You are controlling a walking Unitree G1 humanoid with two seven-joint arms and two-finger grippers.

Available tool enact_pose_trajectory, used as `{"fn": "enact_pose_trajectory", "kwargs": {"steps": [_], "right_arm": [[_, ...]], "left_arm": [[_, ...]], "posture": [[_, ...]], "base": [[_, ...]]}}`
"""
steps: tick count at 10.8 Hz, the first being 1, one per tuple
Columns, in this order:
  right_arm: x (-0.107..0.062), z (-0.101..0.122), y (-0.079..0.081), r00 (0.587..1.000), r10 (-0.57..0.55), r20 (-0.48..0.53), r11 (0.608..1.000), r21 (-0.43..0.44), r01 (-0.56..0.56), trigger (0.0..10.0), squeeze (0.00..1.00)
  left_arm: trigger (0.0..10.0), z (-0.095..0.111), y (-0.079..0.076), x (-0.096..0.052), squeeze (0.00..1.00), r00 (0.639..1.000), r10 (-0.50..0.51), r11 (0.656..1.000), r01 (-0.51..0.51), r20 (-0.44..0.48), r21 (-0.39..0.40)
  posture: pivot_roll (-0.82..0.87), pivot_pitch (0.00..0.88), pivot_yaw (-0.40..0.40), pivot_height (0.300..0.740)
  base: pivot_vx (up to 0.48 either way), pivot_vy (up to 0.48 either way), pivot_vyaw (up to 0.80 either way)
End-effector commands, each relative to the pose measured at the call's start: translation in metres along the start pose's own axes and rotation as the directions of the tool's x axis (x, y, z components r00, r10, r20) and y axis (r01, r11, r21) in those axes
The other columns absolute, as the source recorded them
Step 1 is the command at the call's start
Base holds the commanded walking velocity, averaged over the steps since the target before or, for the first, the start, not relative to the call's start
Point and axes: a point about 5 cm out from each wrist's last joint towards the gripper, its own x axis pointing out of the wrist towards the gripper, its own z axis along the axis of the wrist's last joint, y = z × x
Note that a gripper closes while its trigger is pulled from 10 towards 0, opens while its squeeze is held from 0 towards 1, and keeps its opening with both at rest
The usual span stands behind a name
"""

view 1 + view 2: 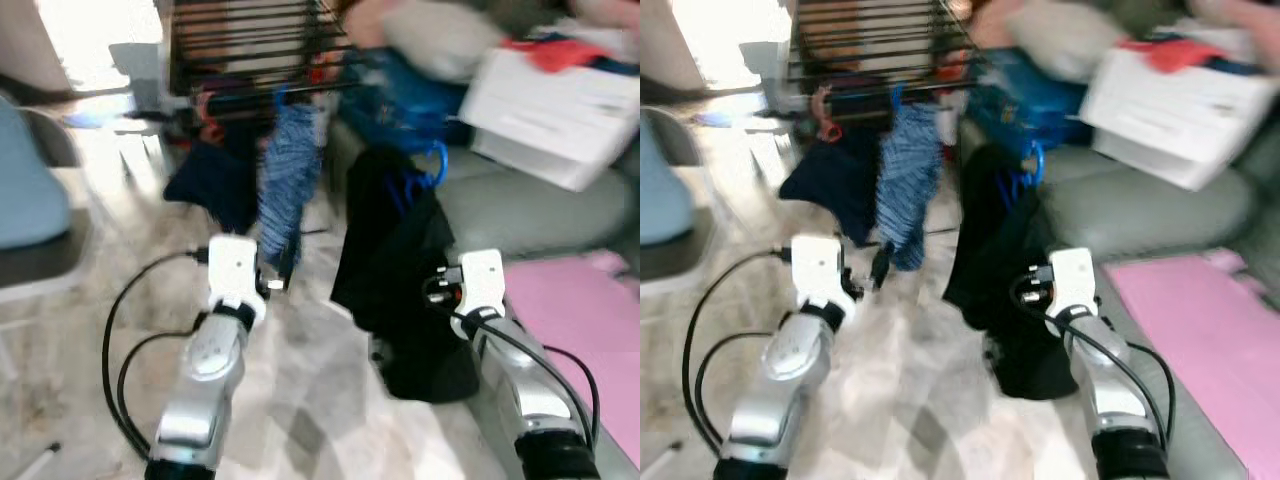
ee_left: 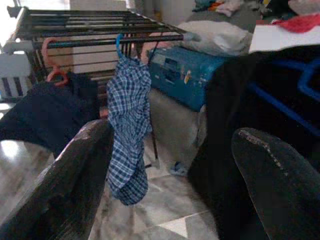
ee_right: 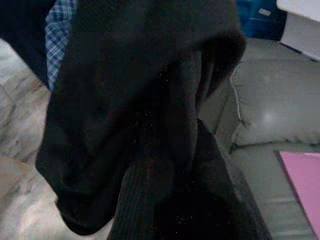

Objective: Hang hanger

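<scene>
While the right pincer (image 1: 432,290) carries the black garment (image 1: 395,270), grip hidden | left pincer (image 2: 172,190) spread, empty | lift blue hanger (image 1: 425,175) hook over rack (image 2: 100,35) rail, beside checked shirt (image 2: 127,125).

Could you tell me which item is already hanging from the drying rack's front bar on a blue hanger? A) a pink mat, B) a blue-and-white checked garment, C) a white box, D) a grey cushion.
B: the checked garment hangs by a blue hanger hook from the drying rack bar, beside a dark navy garment.
</scene>
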Motion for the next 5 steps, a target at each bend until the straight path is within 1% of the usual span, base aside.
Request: {"fn": "enact_pose_trajectory", "kwargs": {"steps": [1, 4, 5], "right_arm": [[0.0048, 0.0216, 0.0044, 0.995, 0.03, 0.094, 0.999, -0.015, -0.029, 10.0, 0.0], [0.0051, 0.0225, 0.0066, 0.994, 0.042, 0.102, 0.999, -0.02, -0.04, 10.0, 0.0], [0.0047, 0.0212, 0.0103, 0.993, 0.057, 0.1, 0.998, -0.022, -0.056, 10.0, 0.0]], "left_arm": [[10.0, 0.0009, 0.0038, 0.0005, 0.0, 1.0, 0.015, 1.0, -0.015, 0.005, 0.009], [10.0, 0.0016, -0.0011, 0.0023, 0.0, 1.0, -0.002, 1.0, 0.002, 0.021, 0.001], [10.0, 0.0012, -0.0021, 0.0016, 0.0, 1.0, -0.01, 1.0, 0.01, 0.02, -0.002]], "posture": [[-0.09, 0.0, -0.017, 0.74], [-0.09, 0.008, -0.015, 0.74], [-0.09, 0.011, -0.016, 0.74]], "base": [[0.0, 0.0, 0.0], [0.0, 0.0, 0.78], [0.0, 0.0, 0.0]]}}
